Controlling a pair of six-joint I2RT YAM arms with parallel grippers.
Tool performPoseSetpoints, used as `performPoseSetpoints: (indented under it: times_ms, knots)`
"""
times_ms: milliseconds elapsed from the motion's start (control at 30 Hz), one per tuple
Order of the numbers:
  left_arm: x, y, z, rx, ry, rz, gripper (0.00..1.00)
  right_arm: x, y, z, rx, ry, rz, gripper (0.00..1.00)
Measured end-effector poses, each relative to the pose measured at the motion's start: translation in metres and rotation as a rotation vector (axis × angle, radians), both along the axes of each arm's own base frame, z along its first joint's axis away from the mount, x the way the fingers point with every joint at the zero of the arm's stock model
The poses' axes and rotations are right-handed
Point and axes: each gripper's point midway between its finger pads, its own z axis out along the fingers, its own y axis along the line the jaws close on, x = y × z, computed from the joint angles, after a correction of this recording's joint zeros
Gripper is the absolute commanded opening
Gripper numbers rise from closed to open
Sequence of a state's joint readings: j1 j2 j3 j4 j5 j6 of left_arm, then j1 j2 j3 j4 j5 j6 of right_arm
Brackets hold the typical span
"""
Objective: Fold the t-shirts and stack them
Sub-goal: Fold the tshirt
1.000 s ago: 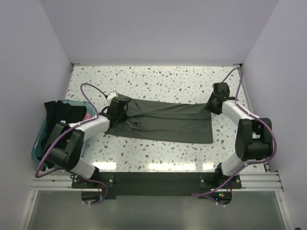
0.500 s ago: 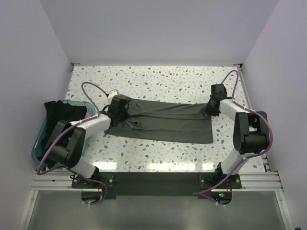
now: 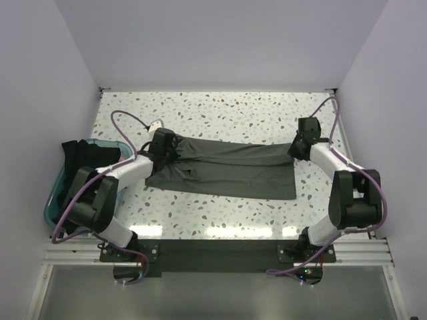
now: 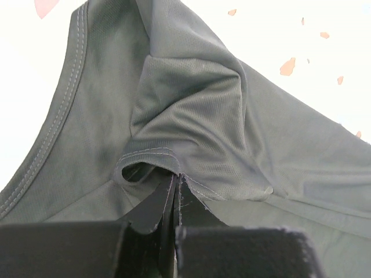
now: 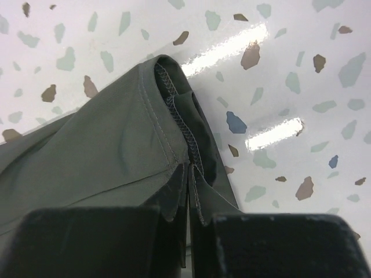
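Observation:
The dark olive-green t-shirt [image 3: 230,167] lies spread across the middle of the table, folded lengthwise. My left gripper [image 3: 165,143] is shut on its left end; the left wrist view shows the jaws pinching a stitched hem fold [image 4: 175,180]. My right gripper [image 3: 299,147] is shut on its right end; the right wrist view shows the seamed edge [image 5: 188,168] clamped between the fingers. A black t-shirt [image 3: 83,157] hangs over the teal tub at the left. The pink t-shirt [image 3: 121,162] barely shows inside the tub.
The teal plastic tub [image 3: 56,193] sits at the table's left edge beside my left arm. The speckled tabletop [image 3: 227,110] extends behind the shirt to the back wall. Purple cables loop over both arms.
The left gripper has moved slightly toward the back of the table. The right arm's elbow has swung outward.

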State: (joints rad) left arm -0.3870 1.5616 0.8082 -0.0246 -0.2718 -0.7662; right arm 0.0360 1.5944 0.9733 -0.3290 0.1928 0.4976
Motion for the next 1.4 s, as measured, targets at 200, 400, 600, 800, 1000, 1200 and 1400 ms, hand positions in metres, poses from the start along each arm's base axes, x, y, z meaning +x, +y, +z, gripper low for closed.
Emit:
performPoseSetpoints:
  times_ms: [200,400,600,800,1000,1200,1400]
  knots:
    - [0.005,0.003,0.005,-0.007,-0.01,0.011,0.0,-0.01,-0.004,0.023,0.008,-0.07,-0.02,0.0]
    - [0.005,0.004,0.006,-0.005,0.0,0.012,0.0,-0.035,-0.005,0.009,0.014,-0.047,-0.035,0.0]
    - [0.001,0.007,0.002,0.0,0.017,0.019,0.0,-0.061,-0.004,-0.019,0.027,0.015,-0.048,0.0]
    - [-0.016,0.015,-0.014,0.011,0.061,0.029,0.0,-0.071,-0.002,-0.023,0.042,0.013,-0.053,0.04]
    - [-0.03,0.018,-0.018,-0.005,0.085,0.028,0.5,-0.07,0.001,-0.02,0.056,-0.004,-0.044,0.42]
    - [-0.034,0.027,0.028,-0.029,0.001,0.06,0.63,-0.059,0.0,0.014,0.03,-0.051,-0.005,0.53]
    - [0.001,0.02,0.077,-0.052,-0.084,0.098,0.53,-0.011,0.015,0.064,0.007,-0.139,0.08,0.51]
